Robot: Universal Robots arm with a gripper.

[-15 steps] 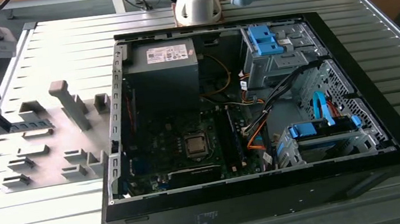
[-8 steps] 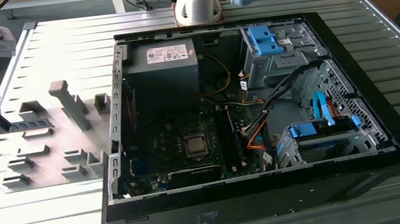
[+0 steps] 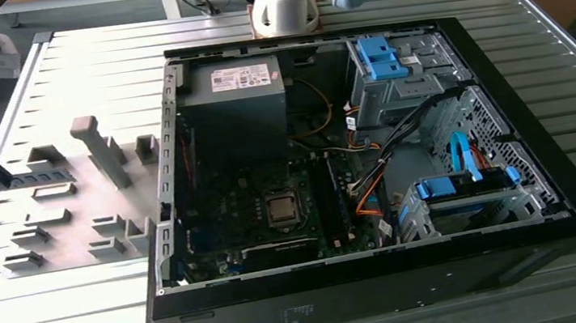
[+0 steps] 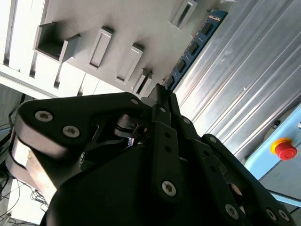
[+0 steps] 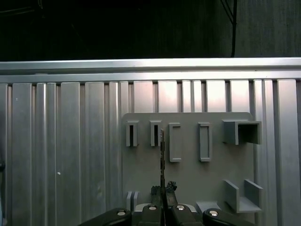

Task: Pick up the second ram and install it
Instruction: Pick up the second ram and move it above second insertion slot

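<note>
Above grey rack point(image 5: 188, 181), gripper point(image 5: 162, 190) seemingly pinches second ram point(image 4: 192, 47).

table point(image 3: 92, 62): shiny ribbed metal | holder point(image 5: 193, 181): matt grey plastic | hand point(image 4: 161, 94): matt black

Strong glare on ribbed table point(image 4: 244, 61); computer case point(image 3: 390, 292) interior dim, shadowed; daylight overall.

Robotics lab, computer-assembly bench.
Ribbed aluminium desk point(image 3: 92, 62) with an opened computer case point(image 3: 337, 306), a grey fixture plate point(image 3: 59, 205), a robot arm's base point(image 3: 287, 11) at its edge and a red emergency-stop button point(image 4: 285, 149) beside it.
</note>
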